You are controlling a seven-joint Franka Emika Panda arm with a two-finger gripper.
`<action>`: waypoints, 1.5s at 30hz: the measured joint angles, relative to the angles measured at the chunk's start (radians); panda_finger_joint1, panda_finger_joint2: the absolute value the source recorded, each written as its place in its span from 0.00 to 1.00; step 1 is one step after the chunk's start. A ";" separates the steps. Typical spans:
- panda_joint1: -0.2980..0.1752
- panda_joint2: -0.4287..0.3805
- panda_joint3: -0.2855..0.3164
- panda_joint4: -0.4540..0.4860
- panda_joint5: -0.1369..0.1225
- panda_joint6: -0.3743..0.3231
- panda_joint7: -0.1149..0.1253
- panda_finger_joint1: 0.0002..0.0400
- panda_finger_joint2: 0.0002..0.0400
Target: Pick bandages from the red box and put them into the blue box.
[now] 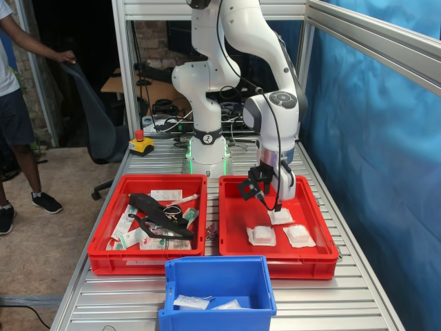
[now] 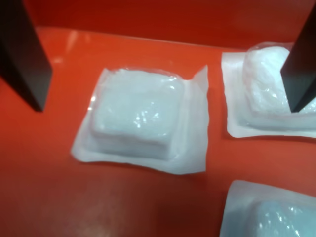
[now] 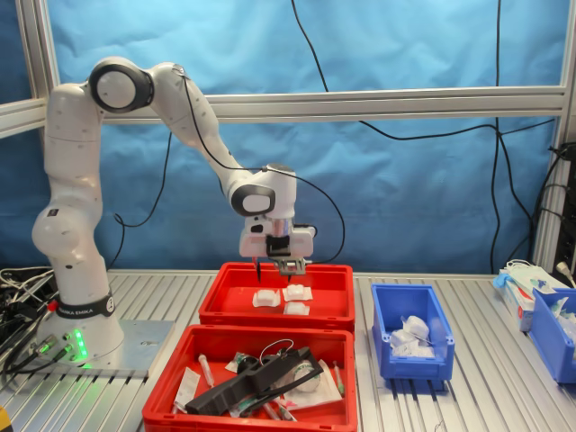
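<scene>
First exterior view, left to right. Cluttered red tray: black strap, printed packets. Blue box, nearest the camera: two white packets. Red box: three bandages on its floor. Gripper: jaws spread apart, holding nothing, poised just above the rearmost bandage.

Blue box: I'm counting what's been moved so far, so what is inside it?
The blue box holds at least two white bandages; its near wall hides part of the floor, so more may lie unseen.
</scene>
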 joint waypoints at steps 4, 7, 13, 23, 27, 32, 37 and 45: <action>0.012 0.038 0.000 0.000 0.001 0.046 0.025 1.00 1.00; 0.024 0.067 0.000 -0.001 0.002 0.068 0.038 1.00 1.00; 0.050 0.109 0.001 -0.003 0.003 0.089 0.055 1.00 1.00; 0.086 0.131 0.002 -0.007 0.003 0.098 0.063 1.00 1.00; 0.098 0.133 0.003 -0.007 0.003 0.100 0.065 1.00 1.00; 0.106 0.135 0.003 -0.007 0.003 0.102 0.066 1.00 1.00; 0.110 0.145 0.003 -0.007 0.003 0.130 0.067 1.00 1.00; 0.112 0.181 -0.001 -0.007 0.000 0.182 0.067 1.00 1.00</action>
